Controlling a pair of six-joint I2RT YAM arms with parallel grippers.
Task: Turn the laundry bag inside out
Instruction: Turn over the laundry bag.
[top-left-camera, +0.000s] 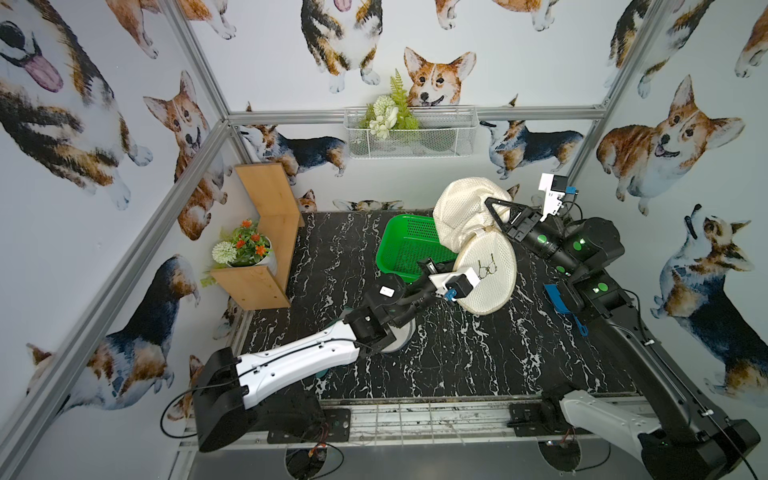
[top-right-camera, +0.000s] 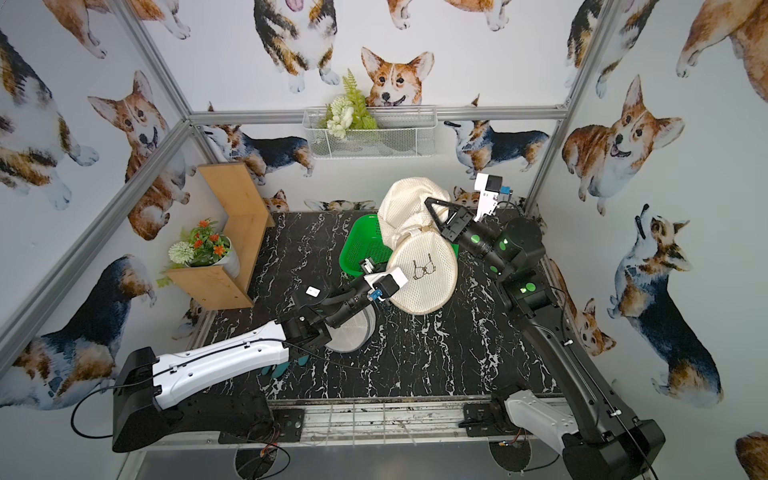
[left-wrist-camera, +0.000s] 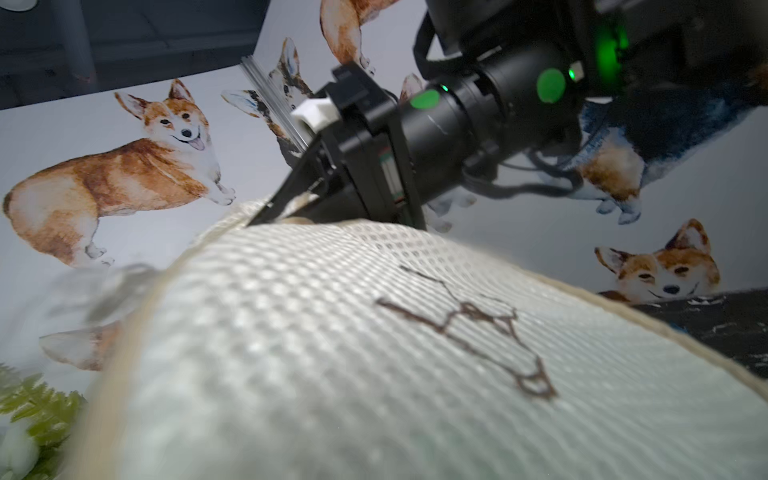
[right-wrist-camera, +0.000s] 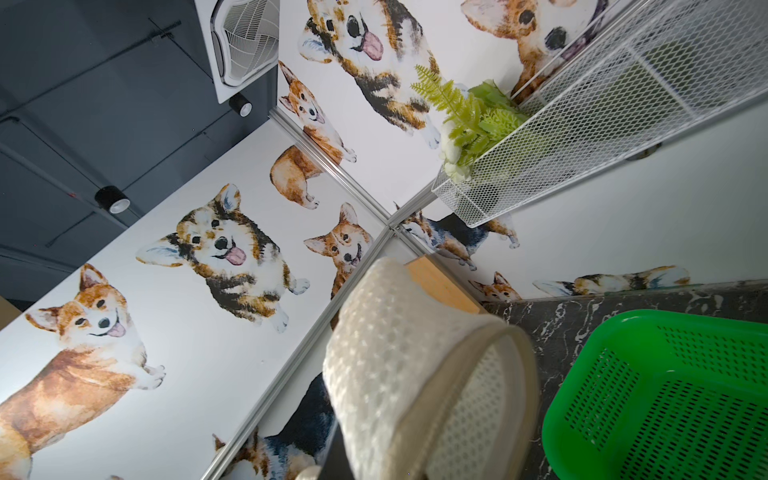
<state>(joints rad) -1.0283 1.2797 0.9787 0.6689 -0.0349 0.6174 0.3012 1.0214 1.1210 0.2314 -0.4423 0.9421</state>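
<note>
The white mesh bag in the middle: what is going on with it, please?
Two robot arms are working on a cream laundry bag, raised over the dark table beside a green basket. The right gripper is shut on the seam between the bag's puffed upper part and its round flat panel. The left gripper is shut at the panel's near edge and seems to grip it too. The turning looks unfinished.

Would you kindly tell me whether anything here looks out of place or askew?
The laundry bag is held up folded and crumpled, overlapping the green basket in both top views, with the right claw pinching its rim. A blue tool lies partly beneath the right arm.
</note>
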